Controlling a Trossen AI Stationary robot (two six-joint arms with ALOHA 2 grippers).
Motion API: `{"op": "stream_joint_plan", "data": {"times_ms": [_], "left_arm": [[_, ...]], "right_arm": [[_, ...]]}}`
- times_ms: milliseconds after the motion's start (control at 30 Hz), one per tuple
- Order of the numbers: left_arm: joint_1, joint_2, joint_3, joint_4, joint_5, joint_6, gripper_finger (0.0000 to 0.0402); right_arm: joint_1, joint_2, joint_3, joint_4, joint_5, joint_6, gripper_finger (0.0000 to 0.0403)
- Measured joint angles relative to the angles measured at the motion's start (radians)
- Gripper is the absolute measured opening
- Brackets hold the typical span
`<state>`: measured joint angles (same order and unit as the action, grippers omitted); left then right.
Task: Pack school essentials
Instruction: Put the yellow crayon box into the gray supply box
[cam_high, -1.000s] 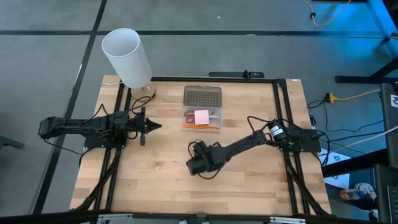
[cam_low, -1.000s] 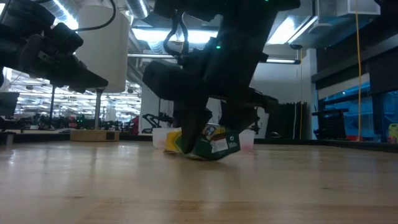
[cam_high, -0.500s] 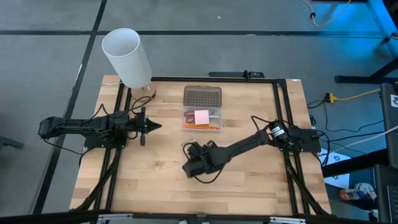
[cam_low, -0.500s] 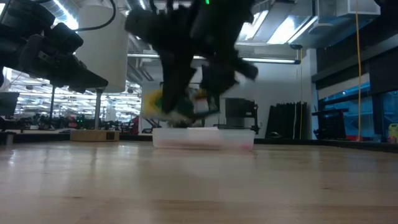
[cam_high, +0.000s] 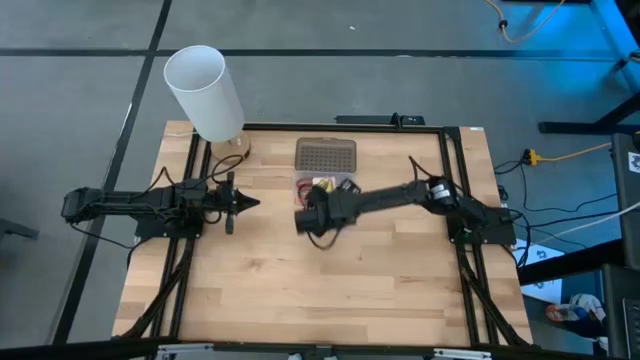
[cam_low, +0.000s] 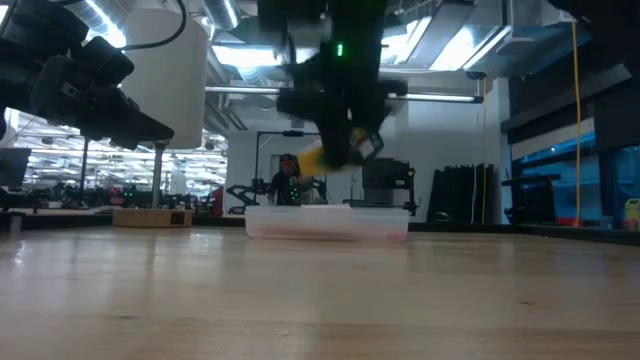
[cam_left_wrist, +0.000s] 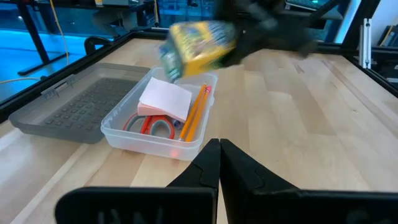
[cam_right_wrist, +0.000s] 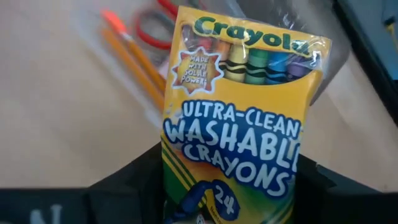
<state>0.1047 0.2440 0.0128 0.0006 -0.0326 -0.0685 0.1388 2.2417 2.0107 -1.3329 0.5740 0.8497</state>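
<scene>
Right claw (cam_high: 318, 190) grips the crayon box (cam_right_wrist: 236, 118) above the clear case (cam_left_wrist: 155, 127) — the right wrist view reads its label, while the high view shows only a speck of yellow. Left wrist view shows the case contents: pink sticky-note pad (cam_left_wrist: 165, 99), orange pencil (cam_left_wrist: 196, 112) and red-handled scissors (cam_left_wrist: 152, 126), with the grey dotted lid (cam_left_wrist: 74, 102) lying open beside. Left claw (cam_high: 245, 203) pinched shut, idle over the bench (cam_high: 260, 290) near the white cylinder (cam_high: 205, 92) — nothing blocks the case.

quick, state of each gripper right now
Left gripper: shut, holding nothing.
Right gripper: shut on the crayon box, over the case.
</scene>
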Motion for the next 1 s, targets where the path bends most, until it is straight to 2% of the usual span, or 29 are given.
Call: {"op": "stream_joint_plan", "data": {"times_ms": [233, 433, 767, 1000], "left_arm": [[0.0, 0.0, 0.0, 0.0, 0.0, 0.0, 0.0], [0.0, 0.0, 0.0, 0.0, 0.0, 0.0, 0.0], [0.0, 0.0, 0.0, 0.0, 0.0, 0.0, 0.0], [0.0, 0.0, 0.0, 0.0, 0.0, 0.0, 0.0]], "right_arm": [[-0.129, 0.0, -0.054, 0.106, -0.137, -0.224, 0.0224], [-0.164, 0.0, -0.054, 0.229, -0.236, -0.391, 0.0233], [-0.169, 0.0, -0.054, 0.229, -0.244, -0.388, 0.0278], [-0.169, 0.0, -0.054, 0.229, -0.256, -0.434, 0.0283]]}}
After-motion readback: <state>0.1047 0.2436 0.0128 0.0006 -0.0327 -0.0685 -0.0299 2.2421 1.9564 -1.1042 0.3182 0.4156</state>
